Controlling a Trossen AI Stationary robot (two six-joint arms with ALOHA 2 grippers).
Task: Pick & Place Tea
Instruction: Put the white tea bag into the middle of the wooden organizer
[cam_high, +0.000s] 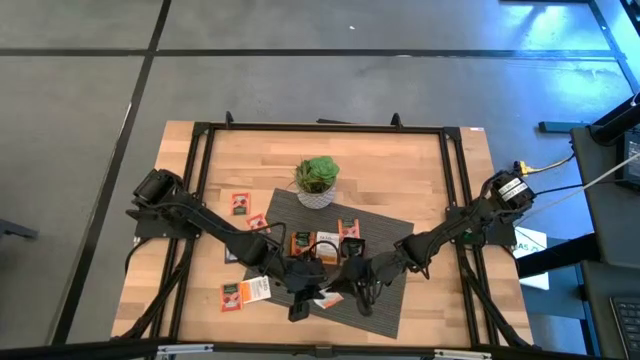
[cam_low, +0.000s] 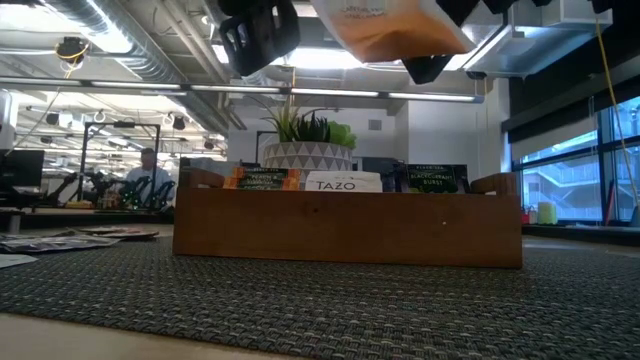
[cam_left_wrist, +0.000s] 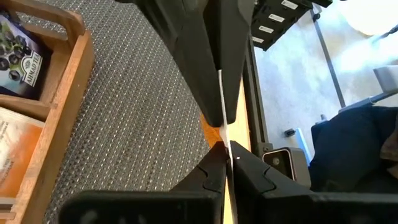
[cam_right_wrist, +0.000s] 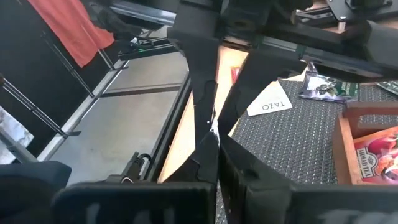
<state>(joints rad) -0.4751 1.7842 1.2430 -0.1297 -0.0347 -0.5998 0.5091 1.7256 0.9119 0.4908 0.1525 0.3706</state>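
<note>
Both the left gripper and the right gripper pinch one tea sachet above the mat's front edge. One should let go slowly.

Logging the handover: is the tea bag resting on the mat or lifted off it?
Lifted: the low view shows the tea bag hanging well above the mat, and the wrist views show it pinched edge-on by both pincers.

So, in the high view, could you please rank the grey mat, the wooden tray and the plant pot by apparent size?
1. Grey mat, clearly largest.
2. Wooden tray, partly hidden by the arms.
3. Plant pot; close to the tray's visible part, so this order is unsure.
</note>
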